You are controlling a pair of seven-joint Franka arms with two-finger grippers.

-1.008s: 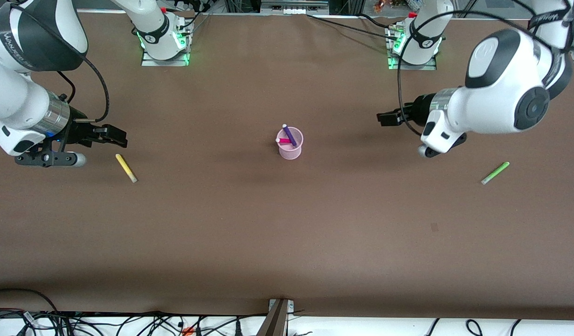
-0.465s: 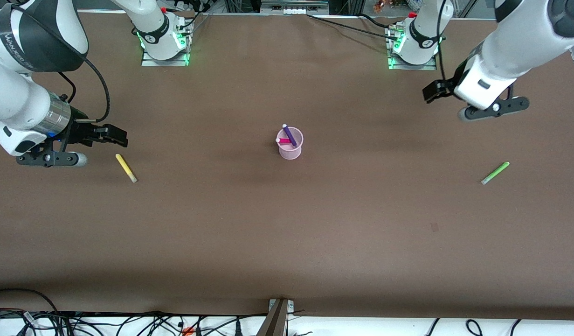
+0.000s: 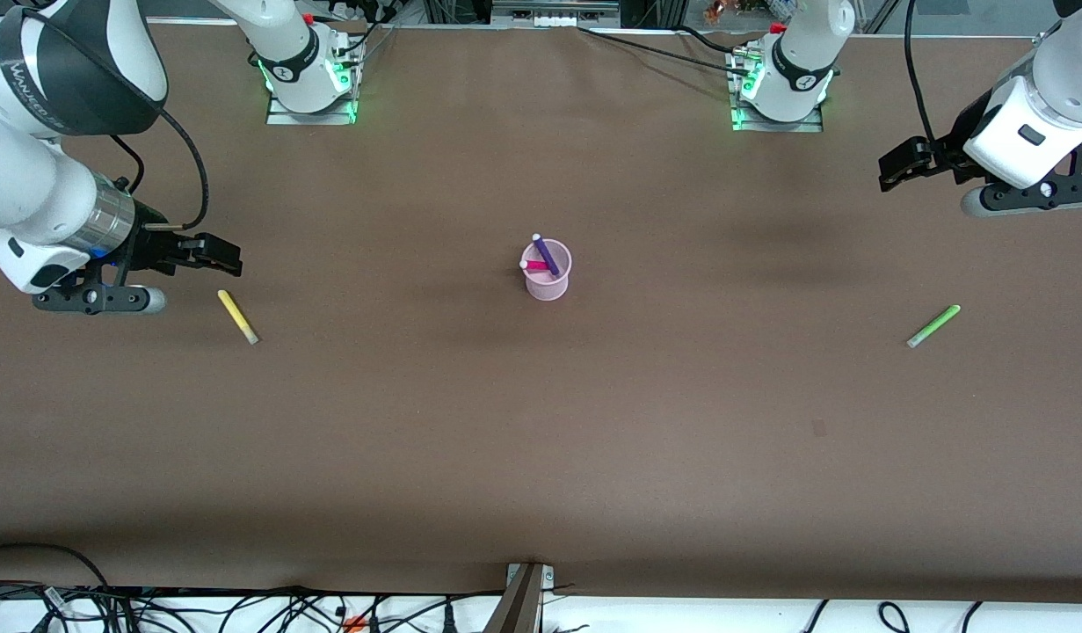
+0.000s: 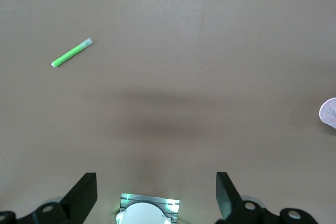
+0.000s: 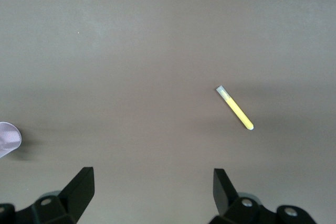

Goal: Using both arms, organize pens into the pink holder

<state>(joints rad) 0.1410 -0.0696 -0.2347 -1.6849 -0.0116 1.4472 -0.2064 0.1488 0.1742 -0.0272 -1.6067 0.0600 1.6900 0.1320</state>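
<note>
The pink holder (image 3: 548,274) stands mid-table with the dark purple pen (image 3: 547,256) and the magenta pen (image 3: 534,265) in it. The yellow pen (image 3: 238,316) lies flat toward the right arm's end; it also shows in the right wrist view (image 5: 234,108). My right gripper (image 3: 227,255) is open and empty, above the table close beside the yellow pen. The light green pen (image 3: 933,325) lies flat toward the left arm's end and shows in the left wrist view (image 4: 72,54). My left gripper (image 3: 896,167) is open and empty, high over the table between its base and the green pen.
The arm bases (image 3: 312,88) (image 3: 778,88) with green lights stand along the table's back edge. Cables and a metal bracket (image 3: 527,582) run along the front edge. The holder's rim shows at the edge of both wrist views (image 4: 329,113) (image 5: 8,137).
My left arm has swung away from the holder toward its own end of the table, and its gripper has risen. The right arm has barely moved. The pens lie as before.
</note>
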